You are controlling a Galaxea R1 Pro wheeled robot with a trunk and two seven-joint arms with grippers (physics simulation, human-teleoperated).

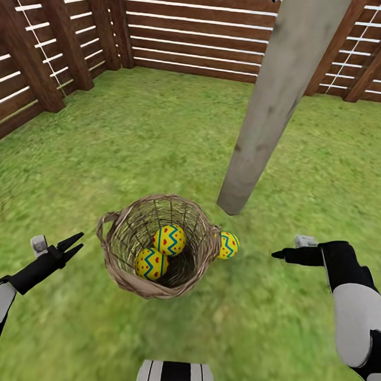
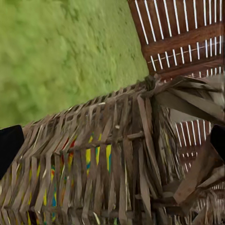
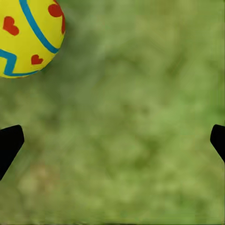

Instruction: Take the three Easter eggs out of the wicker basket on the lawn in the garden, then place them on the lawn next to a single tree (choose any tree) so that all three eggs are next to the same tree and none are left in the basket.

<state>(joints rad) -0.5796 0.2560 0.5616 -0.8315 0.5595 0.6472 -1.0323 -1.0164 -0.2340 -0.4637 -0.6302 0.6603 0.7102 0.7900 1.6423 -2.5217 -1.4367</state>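
The wicker basket (image 1: 119, 265) stands on the lawn (image 1: 161, 131) in front of me, with two Easter eggs inside, one (image 1: 169, 240) behind the other (image 1: 151, 263). A third egg (image 1: 228, 245) lies on the grass against the basket's right side, just before the foot of the tree's pale trunk (image 1: 278, 100); it also appears in the right wrist view (image 3: 28, 35). My left gripper (image 1: 76, 243) is open, left of the basket, whose weave (image 2: 117, 159) is close ahead of it. My right gripper (image 1: 278, 255) is open over grass, right of the third egg, nothing between its fingers.
A brown slatted wooden fence (image 1: 191, 36) runs along the back and left side (image 1: 28, 69) of the lawn. Open grass spreads to the left of the trunk and in front of the basket. The crown of the tree is out of view.
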